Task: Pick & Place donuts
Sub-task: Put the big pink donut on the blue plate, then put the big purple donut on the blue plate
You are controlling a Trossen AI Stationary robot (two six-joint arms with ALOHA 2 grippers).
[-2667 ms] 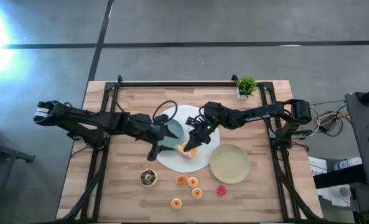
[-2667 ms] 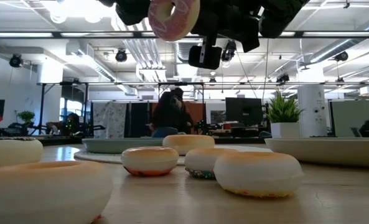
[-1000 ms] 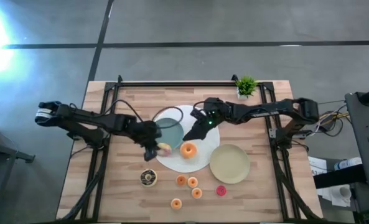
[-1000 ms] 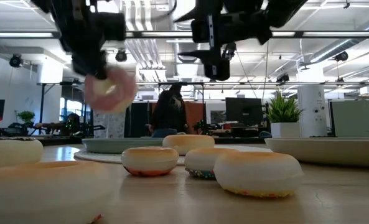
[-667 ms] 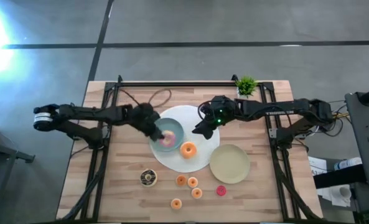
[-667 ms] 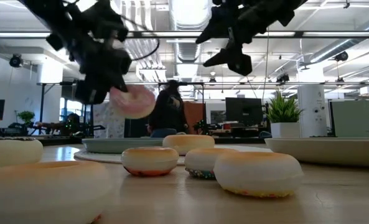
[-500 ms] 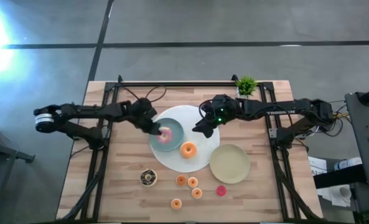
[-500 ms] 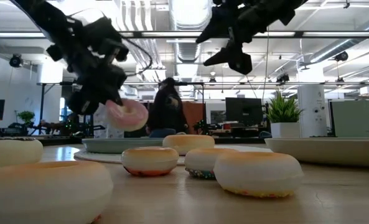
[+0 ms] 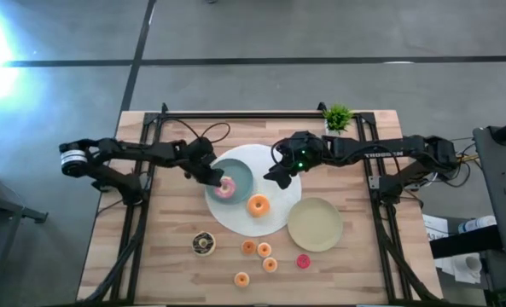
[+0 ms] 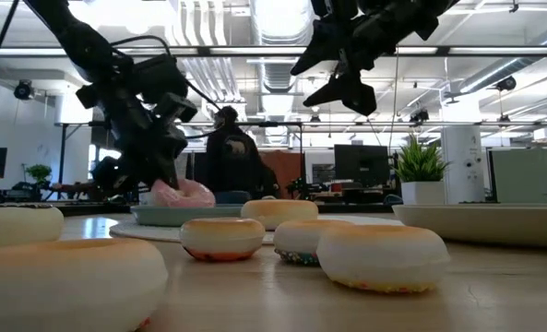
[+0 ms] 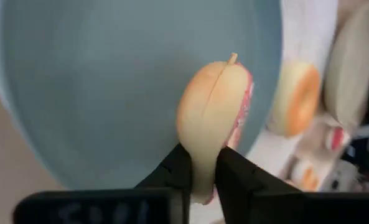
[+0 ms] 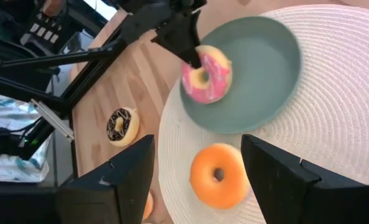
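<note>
Left jaws pinch the pink donut (image 9: 226, 188) over the teal plate (image 9: 240, 173); right jaws spread empty above the orange donut (image 9: 258, 205)

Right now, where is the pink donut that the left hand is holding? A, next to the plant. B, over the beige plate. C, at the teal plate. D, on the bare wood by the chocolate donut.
C: the left hand grips the pink donut at the teal plate.

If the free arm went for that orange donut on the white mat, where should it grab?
Probably from straight above: the orange donut lies flat on the white mat, hole up. One finger in the hole, one outside the ring, pinching a side clear of the teal plate.
</note>
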